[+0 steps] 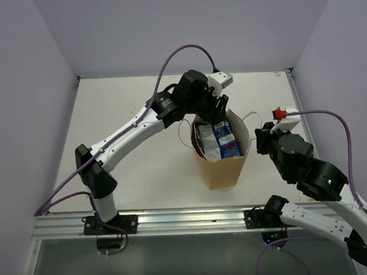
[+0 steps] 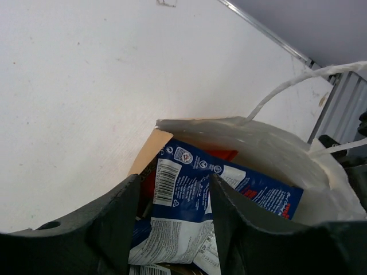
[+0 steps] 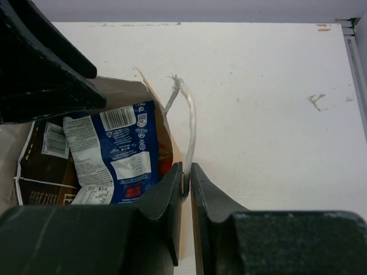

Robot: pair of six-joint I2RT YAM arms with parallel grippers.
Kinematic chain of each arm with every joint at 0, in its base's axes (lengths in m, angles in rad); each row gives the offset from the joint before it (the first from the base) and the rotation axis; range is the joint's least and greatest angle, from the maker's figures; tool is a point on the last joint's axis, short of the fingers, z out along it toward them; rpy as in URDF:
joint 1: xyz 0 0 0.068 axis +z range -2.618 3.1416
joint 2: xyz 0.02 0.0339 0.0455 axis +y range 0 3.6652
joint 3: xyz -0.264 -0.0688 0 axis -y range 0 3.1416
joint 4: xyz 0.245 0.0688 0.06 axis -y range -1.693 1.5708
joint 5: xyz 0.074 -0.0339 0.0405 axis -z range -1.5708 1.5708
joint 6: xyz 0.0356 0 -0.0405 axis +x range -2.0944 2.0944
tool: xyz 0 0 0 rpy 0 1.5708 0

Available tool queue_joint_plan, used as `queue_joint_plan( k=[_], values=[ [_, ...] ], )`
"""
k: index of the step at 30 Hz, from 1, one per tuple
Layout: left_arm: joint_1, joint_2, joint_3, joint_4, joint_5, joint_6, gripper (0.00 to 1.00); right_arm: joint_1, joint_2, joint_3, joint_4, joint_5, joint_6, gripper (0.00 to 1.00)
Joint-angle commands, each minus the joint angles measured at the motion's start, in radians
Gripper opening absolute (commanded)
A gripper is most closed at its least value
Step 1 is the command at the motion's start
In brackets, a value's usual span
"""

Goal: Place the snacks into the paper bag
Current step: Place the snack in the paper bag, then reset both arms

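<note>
The tan paper bag stands upright and open at mid-table. Inside lie a blue-white snack packet, a dark brown one and a red one. My left gripper hangs open over the far side of the bag's mouth. In the left wrist view its jaws stand apart above the blue-white packet without holding it. My right gripper is at the bag's right rim. In the right wrist view it is shut on the white cord handle.
The white table is walled at the back and both sides. A metal rail runs along the near edge, and another along the right edge. The bag's other cord handle droops on the left side.
</note>
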State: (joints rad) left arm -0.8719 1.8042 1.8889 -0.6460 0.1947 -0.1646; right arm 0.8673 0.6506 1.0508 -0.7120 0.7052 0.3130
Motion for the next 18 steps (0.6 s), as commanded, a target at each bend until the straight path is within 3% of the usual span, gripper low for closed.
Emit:
queue_joint_plan(
  k=[1, 5, 9, 13, 18],
  values=[
    [-0.004, -0.061, 0.093, 0.0, 0.006, 0.014, 0.57, -0.001, -0.032, 0.052, -0.009, 0.066, -0.022, 0.15],
    [-0.004, -0.107, 0.124, -0.012, -0.061, 0.027, 0.62, -0.001, -0.068, 0.064, -0.03, 0.099, -0.043, 0.22],
    [-0.003, -0.192, 0.098, 0.009, -0.225, 0.059, 0.77, -0.001, -0.114, 0.086, -0.06, 0.125, -0.069, 0.29],
    [-0.003, -0.337, -0.035, 0.069, -0.434, 0.076, 0.87, -0.001, -0.173, 0.098, -0.084, 0.14, -0.081, 0.49],
    [-0.003, -0.528, -0.216, 0.176, -0.679, 0.062, 0.95, -0.001, -0.213, 0.094, -0.145, 0.194, -0.078, 0.67]
  ],
)
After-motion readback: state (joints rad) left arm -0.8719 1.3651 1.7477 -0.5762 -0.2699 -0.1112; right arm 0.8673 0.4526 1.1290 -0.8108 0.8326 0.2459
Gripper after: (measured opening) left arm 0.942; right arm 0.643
